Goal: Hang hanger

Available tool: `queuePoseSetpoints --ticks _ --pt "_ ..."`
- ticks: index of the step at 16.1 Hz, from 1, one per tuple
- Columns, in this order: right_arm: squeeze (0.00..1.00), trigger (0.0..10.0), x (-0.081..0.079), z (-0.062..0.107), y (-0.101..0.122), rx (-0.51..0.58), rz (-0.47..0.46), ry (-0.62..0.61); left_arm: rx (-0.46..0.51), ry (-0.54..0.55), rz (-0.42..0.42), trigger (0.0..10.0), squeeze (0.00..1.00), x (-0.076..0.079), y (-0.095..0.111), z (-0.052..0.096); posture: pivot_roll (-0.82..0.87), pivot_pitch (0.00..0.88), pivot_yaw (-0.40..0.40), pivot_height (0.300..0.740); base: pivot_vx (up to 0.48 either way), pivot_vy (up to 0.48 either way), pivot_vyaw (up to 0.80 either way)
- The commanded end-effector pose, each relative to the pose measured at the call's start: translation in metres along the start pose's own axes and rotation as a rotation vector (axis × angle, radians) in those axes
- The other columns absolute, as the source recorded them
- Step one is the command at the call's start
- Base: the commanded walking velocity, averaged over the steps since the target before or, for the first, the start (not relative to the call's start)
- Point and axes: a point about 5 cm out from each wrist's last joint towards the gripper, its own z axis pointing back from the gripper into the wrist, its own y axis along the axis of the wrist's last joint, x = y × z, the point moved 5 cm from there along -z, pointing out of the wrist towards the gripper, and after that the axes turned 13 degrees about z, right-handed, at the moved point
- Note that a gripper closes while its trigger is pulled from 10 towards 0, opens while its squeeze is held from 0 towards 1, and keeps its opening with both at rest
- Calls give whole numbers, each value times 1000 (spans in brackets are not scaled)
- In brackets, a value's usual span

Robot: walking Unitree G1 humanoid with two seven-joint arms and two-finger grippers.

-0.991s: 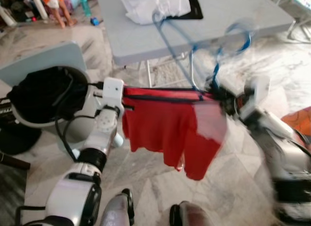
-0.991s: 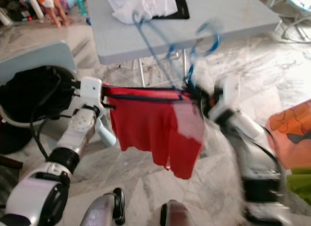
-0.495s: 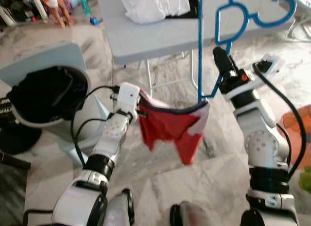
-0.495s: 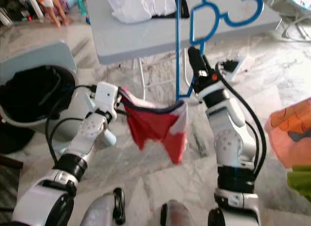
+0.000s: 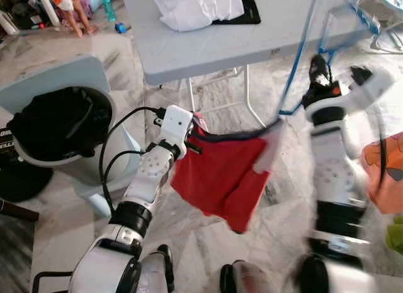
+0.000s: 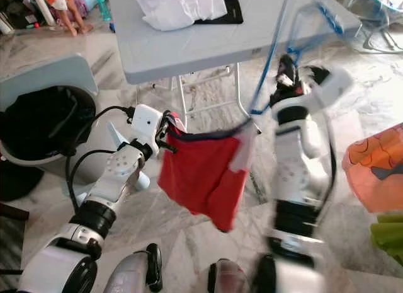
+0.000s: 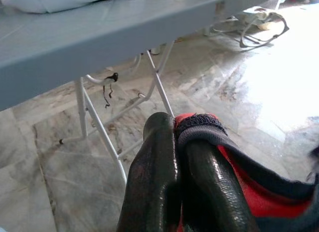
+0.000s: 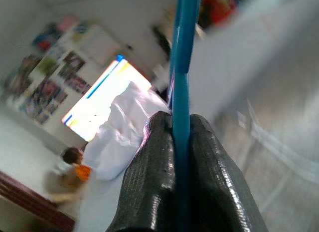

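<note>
**Red garment strung between two grippers, blue hanger raised**

The floor is pale veined marble (image 5: pixel 63 47), and a grey folding table (image 5: pixel 208 44) stands just beyond both grippers on thin white metal legs (image 7: pixel 92 124). On its top, well past the fingertips, lie crumpled white cloth (image 5: pixel 192 6) and something flat and black (image 5: pixel 242 16). Off to the outer side of the left arm sits a pale tub (image 5: pixel 69 116) heaped with black fabric (image 5: pixel 60 120). Farther back, beyond the table's corner, a person in orange (image 5: pixel 72 6) is low to the floor. Beside the right arm, at the edge of view, there is a patch of orange cloth (image 5: pixel 387 176).

The left gripper (image 7: pixel 175 142) reaches forward at about table-leg height, its two black fingers pressed together on the dark-trimmed edge of a red garment (image 5: pixel 220 179) — the cloth hangs down below and to the inner side of it. From that pinch the waistband runs across to the right arm's side.

The right arm is blurred, forearm upright, and the right gripper (image 8: pixel 182 127) points forward with both fingers clamped tight on the thin rod of a blue hanger (image 5: pixel 302 60). The hanger rises above the fingertips in front of the table's edge; its lower end dips toward the garment's far corner, just below that gripper — whether the cloth is actually hooked on it I cannot tell.
</note>
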Motion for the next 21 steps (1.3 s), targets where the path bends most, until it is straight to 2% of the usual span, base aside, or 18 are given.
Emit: queuePoseSetpoints --ticks 1,2,3,4,5,6,8,9,10,11,13,15,16,17,18,19,20,21 --pt "0 10000 12 3 -12 -43 -155 -64 3 15 12 0 0 -3 3 -1 -107 170 -3 740 0 0 0" --pt "0 10000 9 4 -17 -49 -260 -55 3 16 16 0 0 -3 4 -2 -107 170 -3 740 0 0 0" --pt "0 10000 -9 6 -20 -53 -384 42 2 15 22 0 0 -2 4 -2 -107 169 -3 740 0 0 0" --pt "0 10000 -33 11 -21 -75 -361 196 0 13 27 0 0 -2 4 -2 -108 167 -5 740 0 0 0" --pt "0 10000 -48 17 -24 -103 -200 312 3 16 29 0 0 -3 5 -2 -108 167 -5 740 0 0 0" --pt "0 10000 -53 24 -31 -129 63 392 16 44 19 0 0 -7 7 -1 -108 167 -5 740 0 0 0" --pt "0 10000 -41 28 -35 -108 504 452 19 118 -35 0 0 -20 6 5 -109 164 -6 740 0 0 0" --pt "0 10000 -32 26 -29 -83 569 425 23 132 -62 0 0 -23 5 8 -107 164 -4 740 0 0 0" --pt "0 10000 -28 24 -25 -74 535 396 20 125 -66 0 0 -23 4 10 -107 163 -2 740 0 0 0" --pt "0 10000 -14 17 -16 -64 365 276 16 117 -45 0 0 -23 2 12 -109 164 -1 740 0 0 0" --pt "0 10000 -4 10 -27 -110 137 162 32 134 -23 0 0 -23 7 7 -104 166 -3 740 0 0 0" --pt "0 10000 -16 11 -38 -129 318 240 51 148 -19 0 0 -22 15 1 -99 169 -2 740 0 0 0" --pt "0 10000 -26 19 -58 -166 809 420 54 156 -26 0 0 -22 20 -2 -99 169 -2 740 0 0 0" --pt "0 10000 -16 22 -62 -196 921 434 42 157 -33 0 0 -24 18 -1 -108 170 -3 740 0 0 0" --pt "0 10000 -16 22 -62 -196 921 434 42 157 -33 0 0 -24 18 -1 -108 170 -3 740 0 0 0" --pt "0 10000 1 24 -59 -196 966 414 11 167 -38 0 0 -27 10 2 -110 172 -2 740 0 0 0" --pt "0 10000 4 26 -58 -180 892 399 -2 172 -32 0 0 -28 6 3 -110 172 -2 740 0 0 0" --pt "0 10000 25 37 -80 -289 930 342 -25 180 -20 0 0 -27 0 3 -108 173 0 740 0 0 0"
